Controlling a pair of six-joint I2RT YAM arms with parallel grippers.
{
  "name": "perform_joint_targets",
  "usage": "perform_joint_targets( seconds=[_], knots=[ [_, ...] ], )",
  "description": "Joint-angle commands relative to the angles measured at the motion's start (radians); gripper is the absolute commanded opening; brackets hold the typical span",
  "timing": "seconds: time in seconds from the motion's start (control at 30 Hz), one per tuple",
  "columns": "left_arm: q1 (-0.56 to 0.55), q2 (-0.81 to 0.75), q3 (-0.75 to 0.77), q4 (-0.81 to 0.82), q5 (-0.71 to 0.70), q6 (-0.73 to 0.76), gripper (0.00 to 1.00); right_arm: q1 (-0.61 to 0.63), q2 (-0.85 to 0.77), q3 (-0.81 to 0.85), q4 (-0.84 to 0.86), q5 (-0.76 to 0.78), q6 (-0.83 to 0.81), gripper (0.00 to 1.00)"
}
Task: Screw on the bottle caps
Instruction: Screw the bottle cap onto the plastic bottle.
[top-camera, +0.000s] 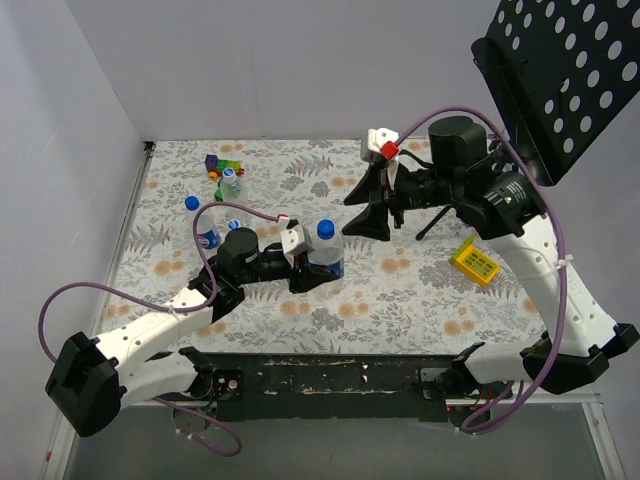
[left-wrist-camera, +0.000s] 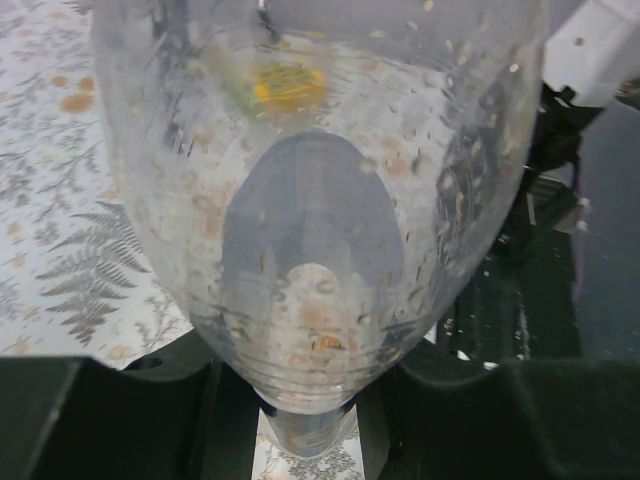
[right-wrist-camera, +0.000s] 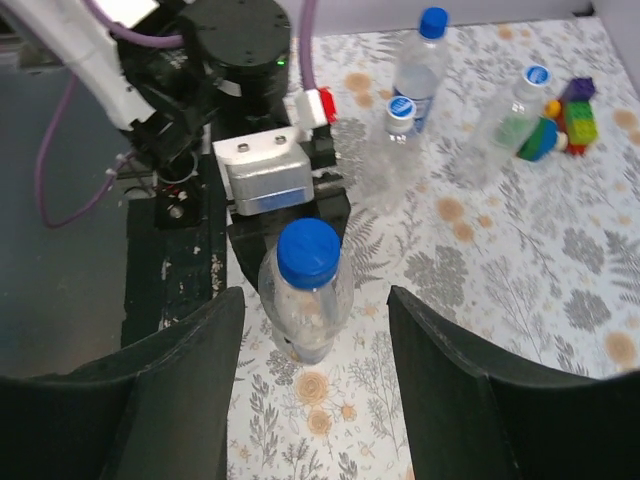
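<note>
Pinched the bottle (top-camera: 326, 262) low in the left gripper (top-camera: 303, 268), upright above the table (top-camera: 400, 300) right of the blocks (top-camera: 222, 165); hung the right gripper (top-camera: 368, 218) spread wide, farther right, clear of the cap (top-camera: 325, 229). Risked a loose or cross-threaded cap going unnoticed, or thin walls buckling under the squeeze. Looked clear, crinkled, droplet-speckled, blue-capped.

The right tool (right-wrist-camera: 315, 297) has its fingers spread at 7 and 5 o'clock, clear of the bottle (right-wrist-camera: 300, 320) with a blue cap (right-wrist-camera: 308, 252) between them. The left tool (right-wrist-camera: 292, 215) clasps it from 12 o'clock. On the floral counter (right-wrist-camera: 480, 300), three more bottles (right-wrist-camera: 420, 70) are toward 1 o'clock and toy blocks (right-wrist-camera: 570, 115) toward 2.
</note>
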Motion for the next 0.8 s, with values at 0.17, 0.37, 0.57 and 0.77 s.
perform_joint_targets(
  seconds=[0.17,0.37,0.57,0.77],
  knots=[
    [0.007,0.004,0.040,0.027,0.243,0.015,0.33,-0.008,0.080,0.005,0.006,-0.397,-0.262,0.64],
    [0.006,0.010,0.046,0.018,0.255,0.021,0.33,-0.008,0.113,0.016,-0.026,-0.459,-0.294,0.62],
    [0.006,0.010,0.046,0.018,0.253,0.024,0.33,0.003,0.132,0.016,-0.031,-0.477,-0.293,0.58],
    [0.006,0.004,0.047,0.015,0.250,0.026,0.33,0.018,0.146,0.016,-0.032,-0.457,-0.287,0.57]
  ],
)
